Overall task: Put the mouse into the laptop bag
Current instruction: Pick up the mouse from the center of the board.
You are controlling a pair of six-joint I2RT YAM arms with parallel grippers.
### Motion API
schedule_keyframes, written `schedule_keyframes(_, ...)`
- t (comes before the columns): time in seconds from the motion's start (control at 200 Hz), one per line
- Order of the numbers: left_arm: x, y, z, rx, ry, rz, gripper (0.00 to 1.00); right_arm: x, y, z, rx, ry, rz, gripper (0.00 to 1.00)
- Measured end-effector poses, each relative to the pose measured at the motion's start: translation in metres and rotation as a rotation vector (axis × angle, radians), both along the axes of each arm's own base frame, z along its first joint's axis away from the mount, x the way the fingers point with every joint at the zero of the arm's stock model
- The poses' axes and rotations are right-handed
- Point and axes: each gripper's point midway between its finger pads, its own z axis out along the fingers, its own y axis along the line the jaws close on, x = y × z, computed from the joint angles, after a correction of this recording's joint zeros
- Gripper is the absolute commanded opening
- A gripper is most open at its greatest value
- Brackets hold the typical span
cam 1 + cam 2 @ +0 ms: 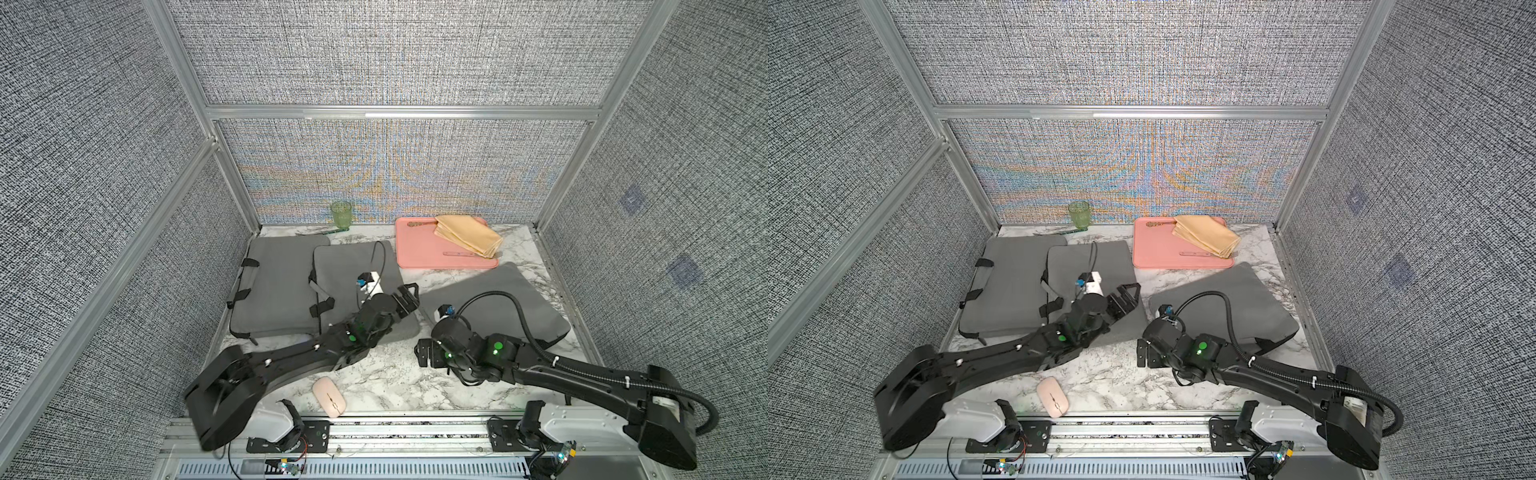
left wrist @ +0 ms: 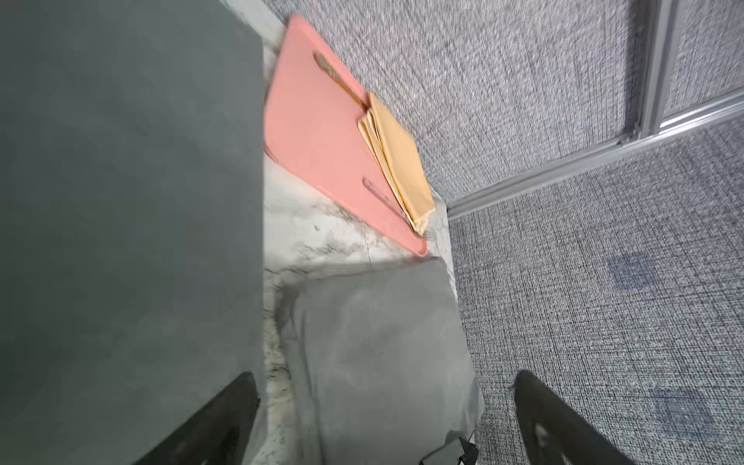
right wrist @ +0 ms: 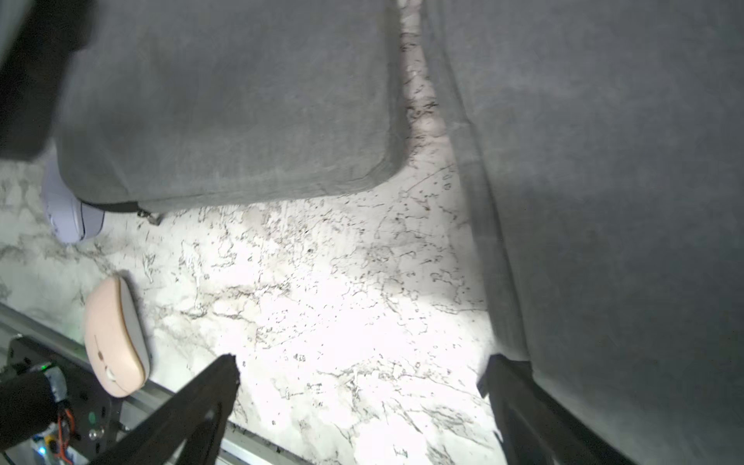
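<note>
Over laptop bag [image 1: 353,266]: left end effector [image 1: 408,298] spread, empty | above tabletop [image 1: 390,376]: right end effector [image 1: 423,353] spread, empty

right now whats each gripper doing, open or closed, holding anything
Left gripper: open, holding nothing.
Right gripper: open, holding nothing.

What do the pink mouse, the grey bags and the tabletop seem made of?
Pale-pink flat mouse: smooth matte plastic, probably; even, hard-looking shell. Grey padded laptop bags: soft woven fabric; rounded cushioned edges, strap handles. White veined tabletop: glossy marble look; stone or laminate, unclear.
</note>
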Motion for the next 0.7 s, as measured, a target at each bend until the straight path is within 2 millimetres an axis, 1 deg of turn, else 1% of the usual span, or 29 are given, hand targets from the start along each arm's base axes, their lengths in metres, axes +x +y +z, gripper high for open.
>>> schedule_keyframes(0.035, -0.002, 0.015, 0.012, 0.019, -0.017, 0.033, 0.99, -0.004, 0.009, 0.002, -0.007, -0.016, 0.03, 0.99)
schedule_keyframes(0.05, -0.003, 0.024, 0.02, 0.03, -0.027, 0.055, 0.99, -0.006, 0.014, 0.002, -0.01, -0.023, 0.043, 0.99)
schedule_keyframes(0.075, -0.005, 0.035, 0.028, 0.046, -0.032, 0.078, 0.99, -0.009, 0.021, 0.003, -0.017, -0.037, 0.068, 0.99)
schedule_keyframes(0.09, -0.007, 0.045, 0.034, 0.061, -0.037, 0.101, 0.99, -0.012, 0.026, 0.003, -0.02, -0.041, 0.084, 0.99)
schedule_keyframes(0.125, -0.01, 0.066, 0.044, 0.095, -0.041, 0.146, 0.99, -0.018, 0.039, 0.003, -0.028, -0.055, 0.121, 0.99)
schedule_keyframes(0.15, -0.013, 0.079, 0.049, 0.113, -0.042, 0.176, 0.99, -0.021, 0.048, 0.003, -0.033, -0.064, 0.145, 0.99)
schedule_keyframes(0.18, -0.017, 0.099, 0.054, 0.142, -0.042, 0.22, 0.99, -0.026, 0.061, 0.002, -0.045, -0.074, 0.177, 0.99)
schedule_keyframes(0.205, -0.022, 0.113, 0.056, 0.168, -0.039, 0.245, 0.99, -0.03, 0.069, 0.001, -0.055, -0.077, 0.196, 0.99)
schedule_keyframes(0.245, -0.032, 0.135, 0.056, 0.213, -0.033, 0.274, 0.99, -0.035, 0.088, -0.001, -0.069, -0.082, 0.232, 0.99)
schedule_keyframes(0.32, -0.051, 0.172, 0.055, 0.281, -0.028, 0.313, 0.99, -0.044, 0.127, -0.002, -0.082, -0.093, 0.295, 0.99)
schedule_keyframes(0.37, -0.063, 0.194, 0.052, 0.318, -0.022, 0.333, 0.99, -0.05, 0.154, -0.005, -0.095, -0.104, 0.334, 0.99)
schedule_keyframes(0.415, -0.074, 0.21, 0.049, 0.343, -0.019, 0.341, 0.99, -0.056, 0.176, -0.009, -0.107, -0.106, 0.366, 0.99)
schedule_keyframes(0.455, -0.081, 0.221, 0.045, 0.36, -0.017, 0.344, 0.99, -0.062, 0.194, -0.013, -0.118, -0.104, 0.389, 0.99)
schedule_keyframes(0.53, -0.094, 0.237, 0.034, 0.401, 0.002, 0.336, 0.99, -0.071, 0.22, -0.023, -0.136, -0.091, 0.433, 0.99)
schedule_keyframes(0.61, -0.107, 0.253, 0.027, 0.426, 0.02, 0.339, 0.99, -0.08, 0.236, -0.038, -0.154, -0.07, 0.476, 0.99)
schedule_keyframes(0.701, -0.12, 0.273, 0.022, 0.433, 0.043, 0.364, 0.99, -0.091, 0.247, -0.054, -0.174, -0.042, 0.526, 0.99)
